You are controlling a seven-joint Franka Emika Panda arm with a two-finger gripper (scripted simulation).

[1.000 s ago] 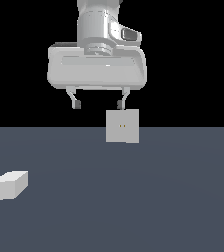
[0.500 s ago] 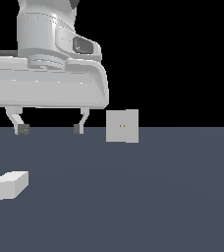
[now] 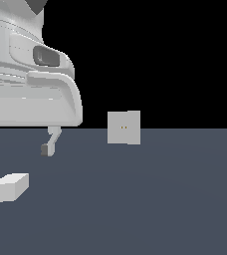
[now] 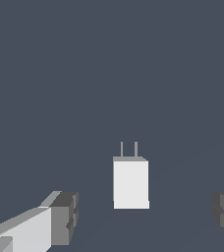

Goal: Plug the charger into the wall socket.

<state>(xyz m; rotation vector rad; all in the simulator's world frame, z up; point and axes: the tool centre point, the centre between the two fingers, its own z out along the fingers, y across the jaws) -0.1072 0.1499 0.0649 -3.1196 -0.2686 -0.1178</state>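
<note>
The charger (image 3: 8, 188) is an off-white block lying on the dark floor at the exterior view's left. In the wrist view the charger (image 4: 130, 182) shows two thin prongs at one end. The wall socket (image 3: 124, 128) is a light-grey upright square plate with two tiny yellowish holes, standing further back and to the exterior view's right of the charger. My gripper (image 3: 16, 148) is open and empty, hovering above the charger without touching it. One fingertip (image 3: 48, 147) shows fully; the other is cut by the picture's edge. In the wrist view the gripper (image 4: 143, 216) has its fingers spread wide on either side of the charger.
The dark grey floor (image 3: 160, 199) stretches flat around both things. The large white hand body (image 3: 26, 74) fills the upper part of the exterior view's left.
My gripper has moved to the exterior view's left, away from the socket, and now hangs over the charger. It looms much larger. Charger and socket have not moved.
</note>
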